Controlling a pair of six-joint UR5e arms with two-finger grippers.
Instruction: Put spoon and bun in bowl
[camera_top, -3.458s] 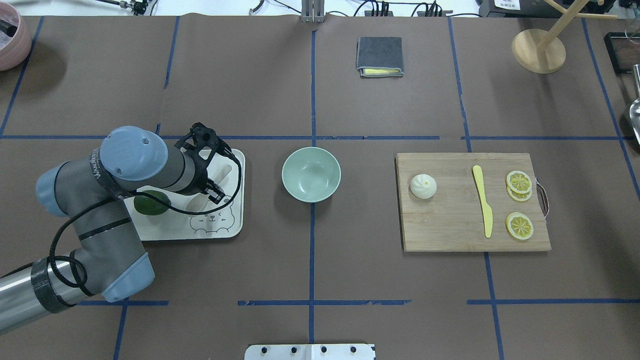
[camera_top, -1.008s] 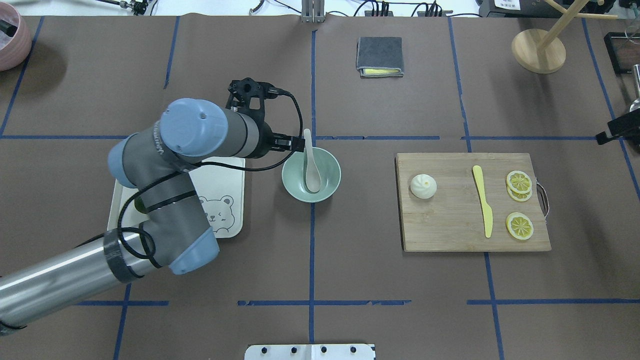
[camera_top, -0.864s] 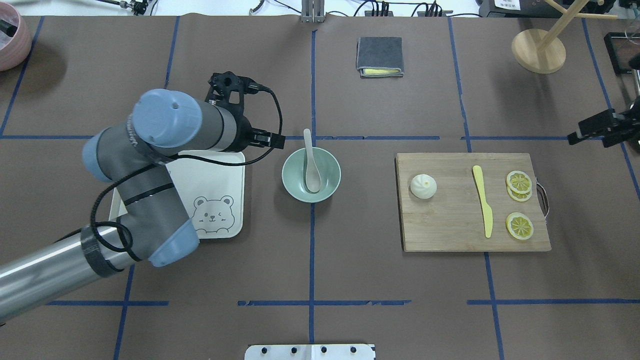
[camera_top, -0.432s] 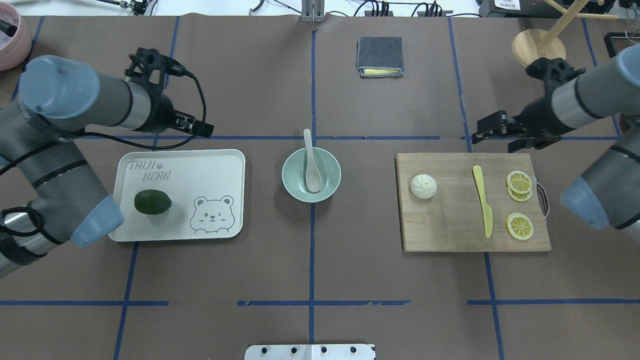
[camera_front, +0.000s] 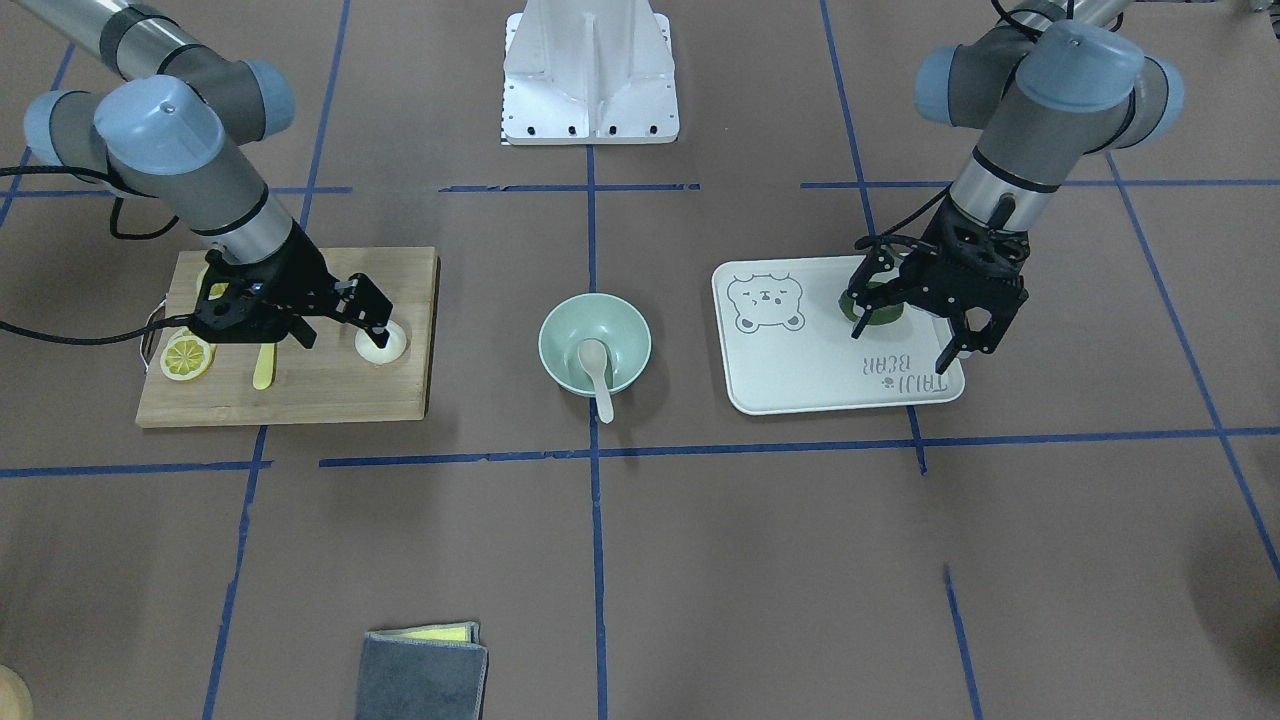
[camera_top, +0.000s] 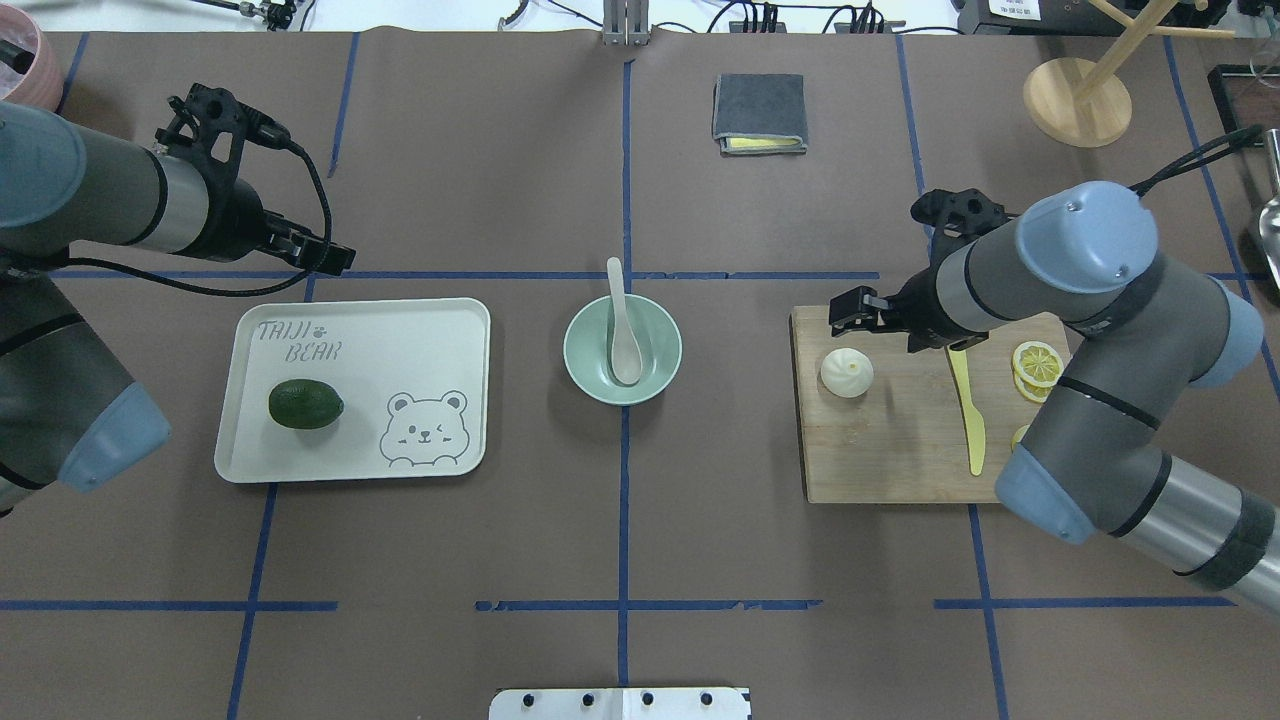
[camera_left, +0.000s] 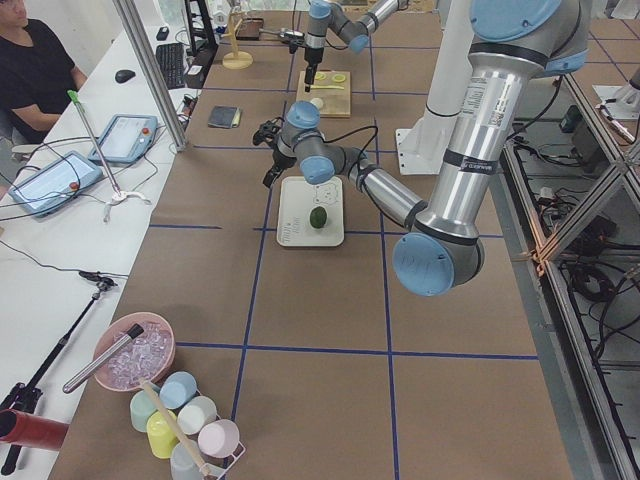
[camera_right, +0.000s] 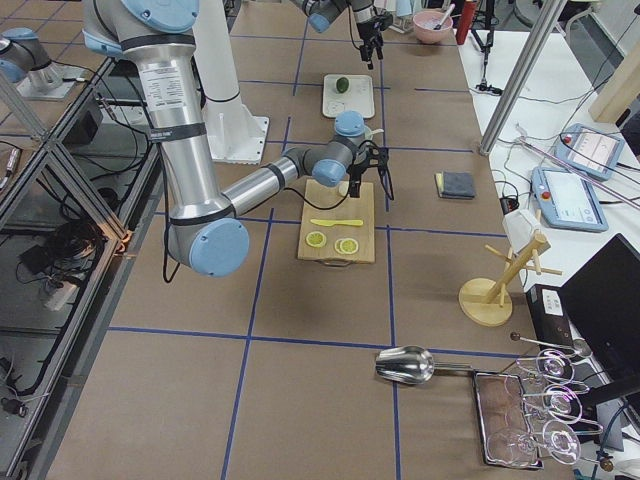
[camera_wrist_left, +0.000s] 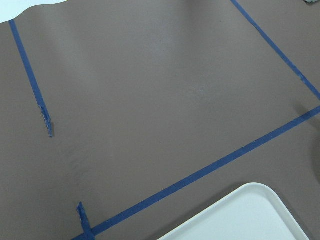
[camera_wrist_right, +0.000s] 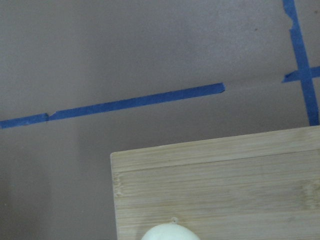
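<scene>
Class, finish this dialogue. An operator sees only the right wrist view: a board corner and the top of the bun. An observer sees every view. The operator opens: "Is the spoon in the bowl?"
Observer: Yes, the spoon lies in the bowl, handle over the rim away from the robot.
Operator: Are my jaws open?
Observer: Yes, the right gripper is open over the board; the bun lies ungrasped.
Operator: And the left arm?
Observer: The left gripper hangs open and empty near the tray's far edge.

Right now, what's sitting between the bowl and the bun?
Nothing loose: in the overhead view, only bare brown table covering and the left edge of the cutting board separate the bowl from the bun.
</scene>
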